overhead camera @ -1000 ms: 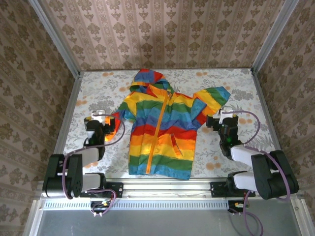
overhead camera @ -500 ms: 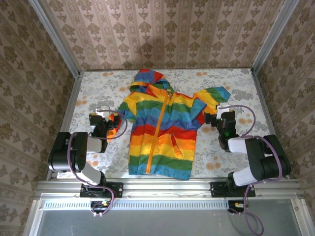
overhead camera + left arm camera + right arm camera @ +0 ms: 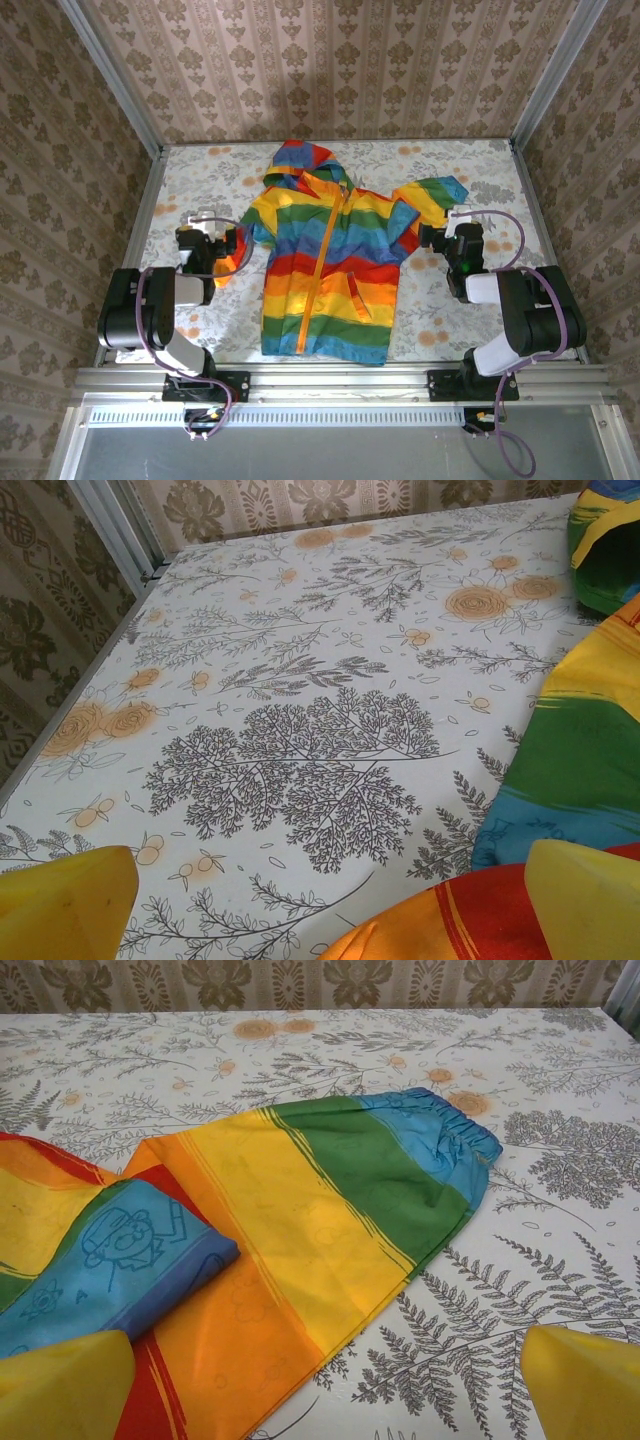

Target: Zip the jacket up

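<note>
Rainbow-striped cloth is my landmark: the jacket point(image 3: 325, 270) lies flat, front up, in the middle of the counter point(image 3: 450, 330), hood toward the far wall and hem toward the arm bases. Its orange zipper point(image 3: 322, 265) runs the long way, hem to collar, leaning slightly right at the collar end; I can't make out where the slider sits. Both arms flank the jacket at sleeve height. The left fingers point(image 3: 585, 900) are spread wide and empty just off the jacket's left sleeve point(image 3: 560, 770), and some red and orange cloth lies low between them. The right fingers point(image 3: 60, 1385) are likewise released, with the other sleeve point(image 3: 330, 1210) stretched across just ahead of them. So the zipper lies inward from either side, and I judge the left arm slightly nearer its hem end, which sits left of the jacket's middle. Bare counter is open beside both sleeves and to either side of the hood; the metal rails point(image 3: 145, 215) and papered walls hem in the outer sides.
</note>
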